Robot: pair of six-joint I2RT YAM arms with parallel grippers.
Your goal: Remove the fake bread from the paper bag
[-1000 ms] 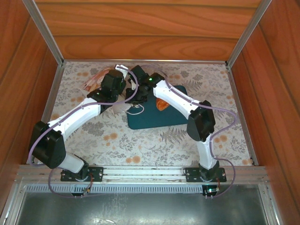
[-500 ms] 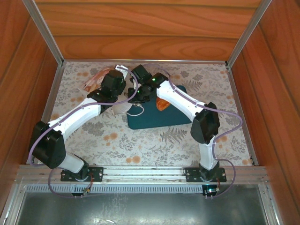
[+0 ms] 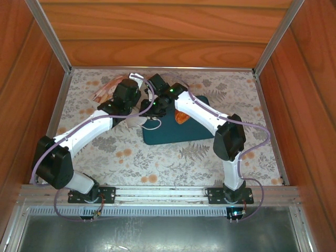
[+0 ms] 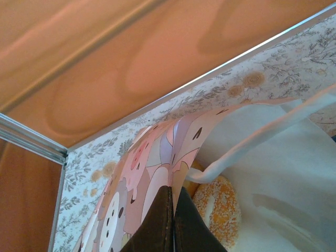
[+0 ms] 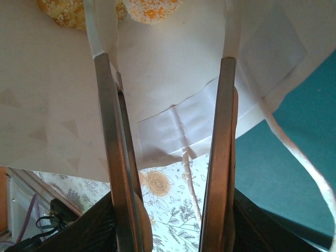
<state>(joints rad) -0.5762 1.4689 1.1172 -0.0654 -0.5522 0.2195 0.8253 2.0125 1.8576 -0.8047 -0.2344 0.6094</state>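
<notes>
Two arms meet at the paper bag [image 3: 137, 119] on the far part of the flowery bench [image 3: 105, 152]. The left pincer [image 4: 172, 210] is squeezed tight on the bag's rim, right where the pink side with little pig pictures folds over. The right pincer [image 5: 164, 31] is partly open. Its two long fingers [image 5: 107, 131] are spread over the bag's white paper, and nothing is gripped between them. Fake bread [image 5: 58, 13] with a crumbly yellow top sits inside the bag. Two pieces show just past the right fingertips. From the left wrist, one crumbly piece lies just behind the pinched rim, deep in the white of the bag. A thin white handle [image 4: 252, 140] loops across the bag's mouth, above that piece. A dark teal tray [image 3: 173, 134] lies just to the right of the bag, and the bag's white edge reaches over it. One orange bread [image 3: 181, 116] lies out on the tray, right of the bag, partly hidden under the right arm
</notes>
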